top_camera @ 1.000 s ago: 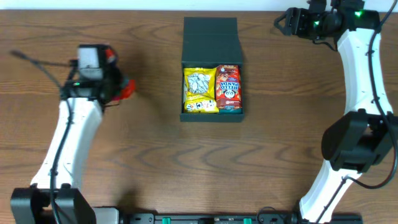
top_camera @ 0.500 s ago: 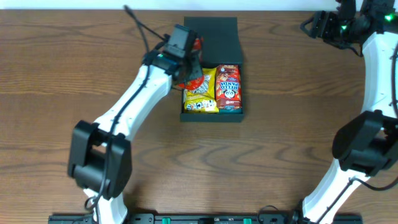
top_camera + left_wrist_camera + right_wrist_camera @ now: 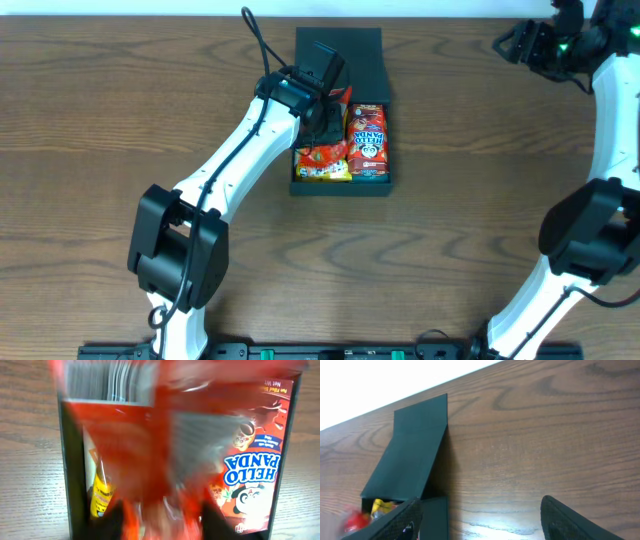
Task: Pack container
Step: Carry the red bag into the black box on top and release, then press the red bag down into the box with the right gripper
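The black container (image 3: 341, 188) sits at the table's middle back with its flap lid (image 3: 340, 55) open to the rear. Inside lie a yellow packet (image 3: 318, 173) on the left and a red Hello Panda box (image 3: 368, 138) on the right. My left gripper (image 3: 328, 122) is over the container's left half, letting go of a red snack packet (image 3: 322, 154) that rests over the yellow packet. In the left wrist view the red packet (image 3: 160, 460) is blurred between my fingers (image 3: 162, 517), with the yellow packet (image 3: 100, 496) beneath it. My right gripper (image 3: 518, 42) is open and empty at the back right.
The right wrist view shows the container's lid (image 3: 415, 445) at left and bare wood between my right fingers (image 3: 480, 522). The table's back edge runs close behind the lid. A small teal item (image 3: 371, 174) shows below the Hello Panda box.
My left arm swung from the table's left side to the container, carrying the red packet, and lowered it onto the yellow packet. My right arm drifted slightly right.
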Controlling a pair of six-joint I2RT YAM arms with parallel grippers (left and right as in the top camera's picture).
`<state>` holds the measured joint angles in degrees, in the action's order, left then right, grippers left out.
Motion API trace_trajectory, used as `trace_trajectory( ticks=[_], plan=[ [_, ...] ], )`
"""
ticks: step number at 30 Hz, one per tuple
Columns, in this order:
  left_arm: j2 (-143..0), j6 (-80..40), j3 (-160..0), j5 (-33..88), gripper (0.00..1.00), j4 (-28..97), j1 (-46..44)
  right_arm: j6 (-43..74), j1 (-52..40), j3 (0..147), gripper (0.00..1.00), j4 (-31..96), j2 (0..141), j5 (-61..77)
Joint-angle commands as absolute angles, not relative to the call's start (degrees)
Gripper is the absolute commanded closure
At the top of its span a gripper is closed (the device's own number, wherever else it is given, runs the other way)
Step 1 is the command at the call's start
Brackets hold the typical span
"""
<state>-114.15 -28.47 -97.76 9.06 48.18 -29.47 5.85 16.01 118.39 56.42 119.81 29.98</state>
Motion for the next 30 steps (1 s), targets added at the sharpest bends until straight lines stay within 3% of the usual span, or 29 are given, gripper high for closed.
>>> trace_trajectory(
  ticks=[1, 4, 7, 9, 11, 19, 25, 30],
  plan=[
    [-114.63, -28.23, -99.15, 8.88, 0.23, 48.36, -29.45, 5.08, 16.32, 118.93, 0.22, 56.62, 119.15, 30.41],
    [-114.63, -26.96, -99.33, 8.45, 0.05, 48.01, -29.26, 5.10, 16.32, 118.93, 0.22, 56.62, 119.15, 30.41],
    [-114.59, -26.96, -100.68, 6.50, 0.03, 48.45, -28.86, 5.10, 16.12, 118.93, 0.35, 56.84, 119.15, 30.46],
    [-114.19, -26.98, -103.22, 2.42, 0.03, 50.00, -27.97, 5.04, 15.18, 118.93, 0.77, 57.87, 119.15, 31.20],
    [-113.21, -27.03, -105.34, -1.10, 0.03, 51.29, -26.48, 2.85, 13.58, 118.93, 0.99, 59.11, 119.15, 34.15],
    [-105.78, -27.44, -107.81, -4.47, 0.03, 50.92, -11.94, -4.64, 4.45, 118.43, 0.99, 59.55, 119.46, 48.97],
    [-105.10, -27.40, -107.81, -0.34, 0.04, 51.92, -2.17, -3.73, -5.23, 118.39, 0.98, 59.59, 124.18, 49.10],
    [-105.10, -26.74, -107.81, -0.45, 0.05, 52.21, 0.38, -0.67, -12.03, 118.39, 0.99, 61.21, 128.73, 42.81]
  ],
)
